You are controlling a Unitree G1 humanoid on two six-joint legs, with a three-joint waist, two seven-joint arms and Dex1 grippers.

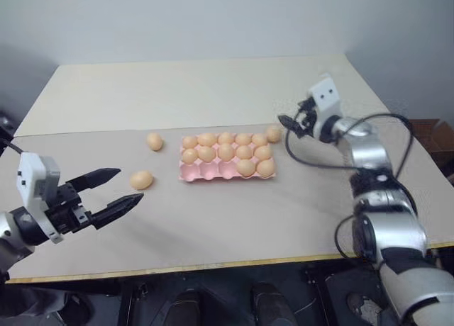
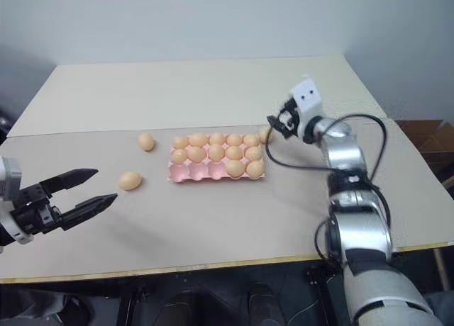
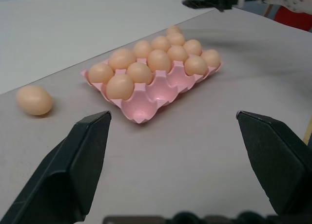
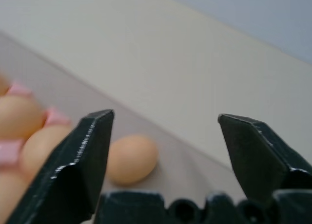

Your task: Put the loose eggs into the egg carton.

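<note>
- Overhead, from the left eye view: flat pink moulded egg carton (image 1: 227,166) lying near the middle of the pale beige worktop (image 1: 213,220), back two rows filled with smooth tan-orange eggs, front row holding two at its right end, three left cups bare.
- Three loose tan-orange oval eggs on the worktop: one (image 1: 154,141) just off the carton's back left corner, one (image 1: 141,179) further left and nearer the front edge, one (image 1: 274,133) touching or almost touching the back right corner.
- Left black two-fingered pincer (image 1: 118,190) spread wide, holding nothing, hovering over the worktop with the nearer left egg just beyond its tips.
- Right pincer (image 1: 287,120) raised just beside the right-corner egg, fingers too small to read from here.
- Same layout from the right eye view, nothing further to add.
- Left wrist view: both black fingers (image 3: 73,165) set far apart, carton (image 3: 141,109) straight ahead between them, one loose egg (image 3: 34,99) off to the side on the worktop, apart from the carton.
- Right wrist view: fingers (image 4: 83,156) spread wide and empty, one loose egg (image 4: 130,158) lying on the worktop just beyond one finger, beside the carton's pink edge (image 4: 56,117).
</note>
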